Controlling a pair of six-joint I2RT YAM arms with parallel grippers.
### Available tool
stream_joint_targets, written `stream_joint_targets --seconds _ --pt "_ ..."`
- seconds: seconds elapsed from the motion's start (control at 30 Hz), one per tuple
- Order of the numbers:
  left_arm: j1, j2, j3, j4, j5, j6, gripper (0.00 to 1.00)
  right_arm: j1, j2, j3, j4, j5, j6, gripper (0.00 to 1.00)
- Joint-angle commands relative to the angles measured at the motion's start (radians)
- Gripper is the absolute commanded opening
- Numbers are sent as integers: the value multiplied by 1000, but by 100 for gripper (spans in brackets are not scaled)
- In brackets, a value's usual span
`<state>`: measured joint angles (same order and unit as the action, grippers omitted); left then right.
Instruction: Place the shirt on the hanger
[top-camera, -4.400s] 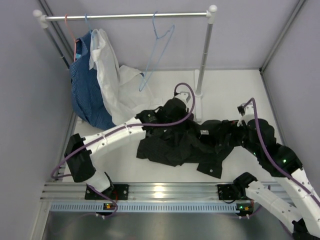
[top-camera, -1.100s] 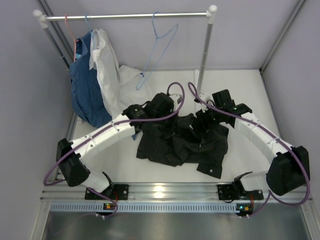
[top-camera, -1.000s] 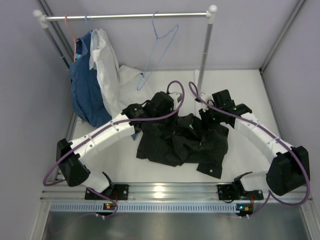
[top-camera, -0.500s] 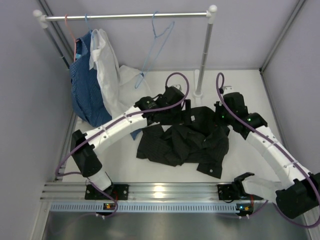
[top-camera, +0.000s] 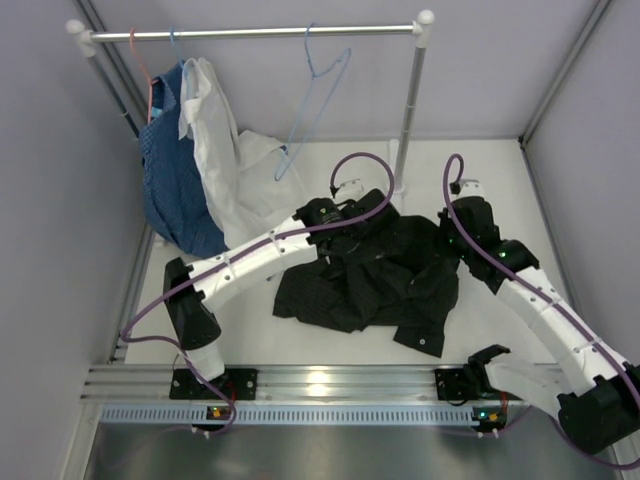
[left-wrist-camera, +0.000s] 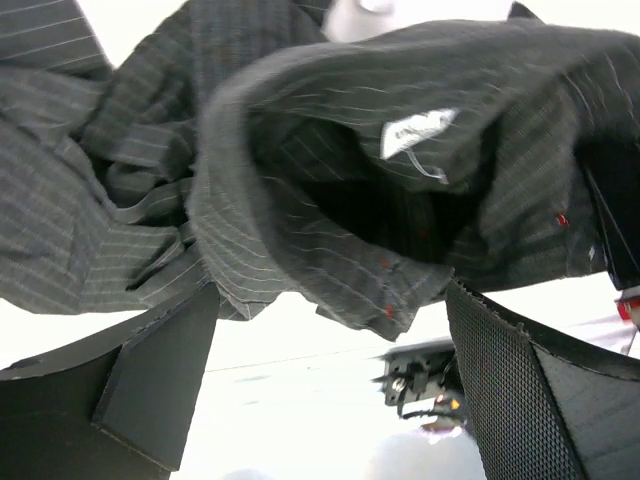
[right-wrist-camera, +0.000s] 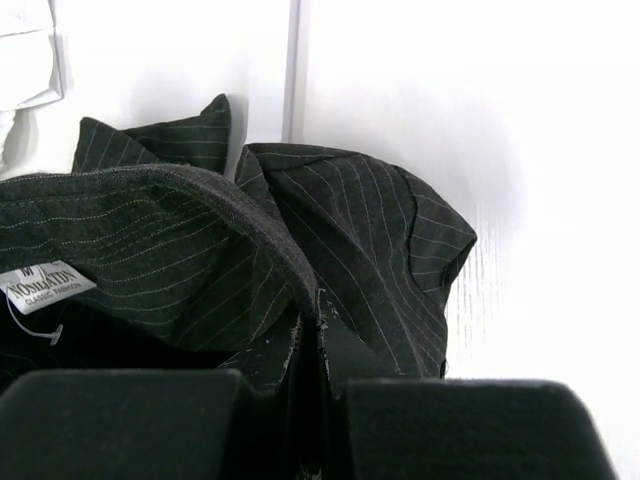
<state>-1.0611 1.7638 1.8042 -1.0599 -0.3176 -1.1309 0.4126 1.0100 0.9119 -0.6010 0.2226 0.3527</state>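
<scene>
- We see our left end effector (left-wrist-camera: 330, 298) spread wide and gripping nothing, with the shirt (top-camera: 370, 275) just ahead of it.
- Our right end effector (right-wrist-camera: 318, 315) is pinched on the shirt's collar edge.
- The shirt lies crumpled on the counter (top-camera: 250, 340).
- The hanger (top-camera: 315, 110) hangs bare on the rail (top-camera: 250, 33).

Collar agape, a crumpled black pinstriped fabric shirt (left-wrist-camera: 250, 200) hangs over the white table (left-wrist-camera: 300, 350), a small white sewn-in label (left-wrist-camera: 415, 130) showing inside. The left gripper (left-wrist-camera: 328, 298) stands spread wide, its black fingers (left-wrist-camera: 160, 370) flanking the collar's lower edge.
</scene>
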Motion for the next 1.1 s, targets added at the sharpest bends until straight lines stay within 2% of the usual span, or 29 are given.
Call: stream_joint_targets --seconds 0.0,0.1,0.23,0.33,0.63,0.87,0.93,1.07 --pt "-5 -29 -20 -64 -70 -142 98 11 -37 -22 92 38 12 0" --pt "0 -12 -19 -63 -90 -193 96 12 -63 -45 118 41 11 0" --pt "1 66 59 -61 -75 -224 90 14 -70 -59 133 35 -3 0" --pt "1 118 112 -63 -51 -240 77 14 -73 -79 147 46 2 0" --pt "3 114 98 -64 -21 -322 62 15 -70 -96 167 80 -21 0" --pt "18 112 37 -63 8 -326 30 15 -80 -99 188 84 -31 0" --pt "26 99 30 -63 2 -319 27 15 -79 -100 190 83 -35 0" --pt "42 80 27 -63 -2 -261 9 15 -74 -100 193 81 -26 0"
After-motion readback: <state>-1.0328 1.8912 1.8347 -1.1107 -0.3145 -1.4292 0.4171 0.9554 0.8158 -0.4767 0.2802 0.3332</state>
